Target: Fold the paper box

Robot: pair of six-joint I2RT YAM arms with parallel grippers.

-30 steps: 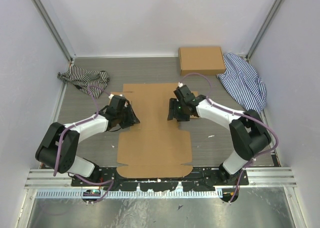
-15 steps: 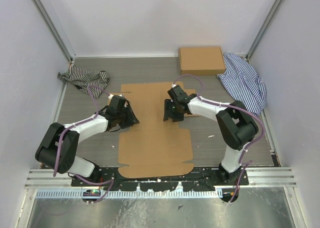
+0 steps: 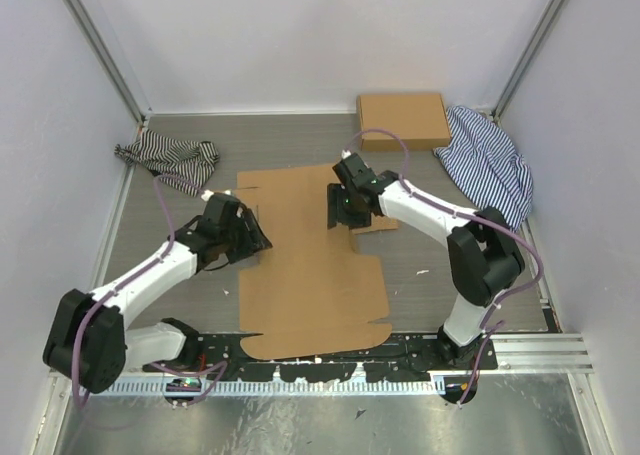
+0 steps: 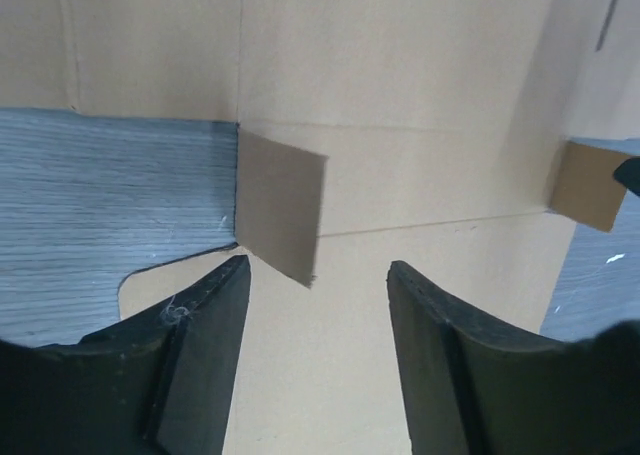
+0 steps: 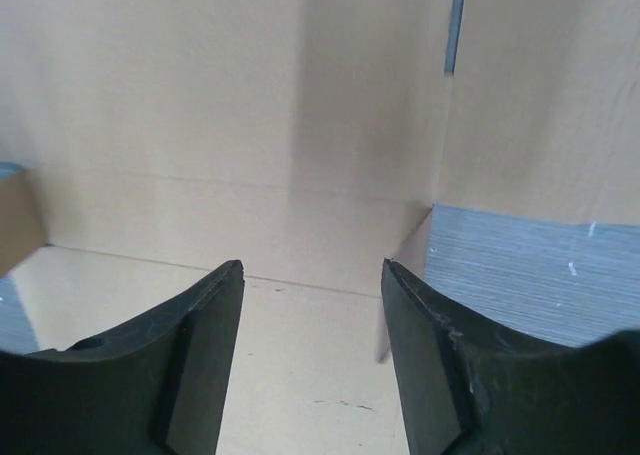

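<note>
The paper box lies unfolded and mostly flat in the middle of the table, a plain brown die-cut sheet. My left gripper is open over its left edge. In the left wrist view the open gripper hovers over cardboard, just short of a small side flap that stands up. My right gripper is open over the sheet's right side near the far panel. In the right wrist view the gripper is empty over cardboard, with a raised flap by its right finger.
Another brown cardboard box, a neat rectangle, sits at the back right. A blue-striped cloth lies to its right. A dark striped cloth lies at the back left. White walls enclose the grey table.
My right gripper has moved a little left and away over the sheet. My left arm's elbow has swung out lower left while its gripper stays at the left edge. The sheet has shifted slightly.
</note>
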